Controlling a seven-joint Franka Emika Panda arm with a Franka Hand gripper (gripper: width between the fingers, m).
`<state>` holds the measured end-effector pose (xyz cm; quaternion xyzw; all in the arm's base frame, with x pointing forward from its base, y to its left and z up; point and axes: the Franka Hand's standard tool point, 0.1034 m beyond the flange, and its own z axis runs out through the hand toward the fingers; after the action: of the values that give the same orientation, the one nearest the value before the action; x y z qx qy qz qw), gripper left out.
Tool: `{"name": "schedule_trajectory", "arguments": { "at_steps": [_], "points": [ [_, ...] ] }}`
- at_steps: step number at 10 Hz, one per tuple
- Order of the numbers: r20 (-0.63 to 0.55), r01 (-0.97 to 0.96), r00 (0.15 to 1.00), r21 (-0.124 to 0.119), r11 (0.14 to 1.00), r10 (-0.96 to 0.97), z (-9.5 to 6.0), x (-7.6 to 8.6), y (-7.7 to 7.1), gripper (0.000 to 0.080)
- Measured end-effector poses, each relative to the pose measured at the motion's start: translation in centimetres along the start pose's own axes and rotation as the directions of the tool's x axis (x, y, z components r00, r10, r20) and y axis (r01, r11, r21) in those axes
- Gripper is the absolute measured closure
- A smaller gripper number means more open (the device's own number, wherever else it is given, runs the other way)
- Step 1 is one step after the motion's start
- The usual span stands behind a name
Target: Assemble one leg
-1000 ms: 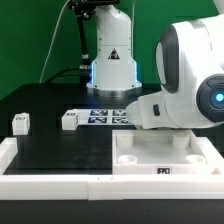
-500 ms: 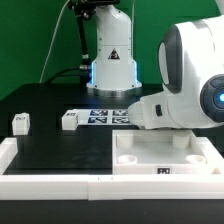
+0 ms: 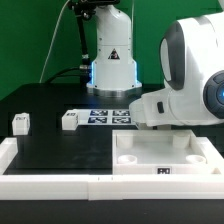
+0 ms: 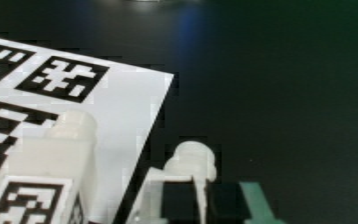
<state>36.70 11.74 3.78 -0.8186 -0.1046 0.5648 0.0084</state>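
Exterior view: a black worktop (image 3: pixel 60 150) with a white raised rim (image 3: pixel 60 182) along its near edge. The robot's base (image 3: pixel 110 60) stands at the far edge. The big white arm (image 3: pixel 190 80) fills the exterior view's right side, close to the lens. The gripper (image 3: pixel 140 112) reaches out from it, over the far wall of the tray and toward the marker board (image 3: pixel 105 115). Its fingers are hidden behind the arm's own body, so I cannot tell whether they are spread or pressed together. Nothing can be seen held in it or touching it.

Compared with a second ago, the arm has shifted slightly toward the exterior view's right and a little upward. The blue light ring on its side now sits almost off the picture. The legs, board and tray lie where they were.

The leg (image 3: pixel 69 120), a small white upright block with a black-and-white tag, stands just beside the marker board's end. A second leg (image 3: pixel 20 122) stands well apart from it, near the worktop's edge on the exterior view's left.

The tray (image 3: pixel 160 172), large, white and square, sits at the near corner on the exterior view's right. The arm hides none of its inside. Its floor is white.

Wrist view: the marker board (image 4: pixel 69 85) with several tags lies on the black worktop. One blurred white shape (image 4: pixel 60 150) overlaps the board. Another blurred shape (image 4: pixel 188 172) lies over the black surface. Both are too soft to identify.
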Motion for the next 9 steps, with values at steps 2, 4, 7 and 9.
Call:
{"name": "schedule_trajectory", "arguments": {
  "at_steps": [2,4,7,9],
  "points": [
    [0.031,-0.001,1.000,0.001,1.000,0.001,-0.9,-2.1,-0.1,0.0792],
    [0.056,-0.002,0.998,0.002,1.000,0.002,-2.0,-4.0,-0.1,0.0797],
    [0.058,-0.002,0.998,0.002,1.000,0.001,-1.9,-4.0,-0.1,0.0642],
    [0.052,-0.009,0.999,0.001,1.000,0.009,-1.9,-3.9,-0.1,0.0473]
  ]
}}
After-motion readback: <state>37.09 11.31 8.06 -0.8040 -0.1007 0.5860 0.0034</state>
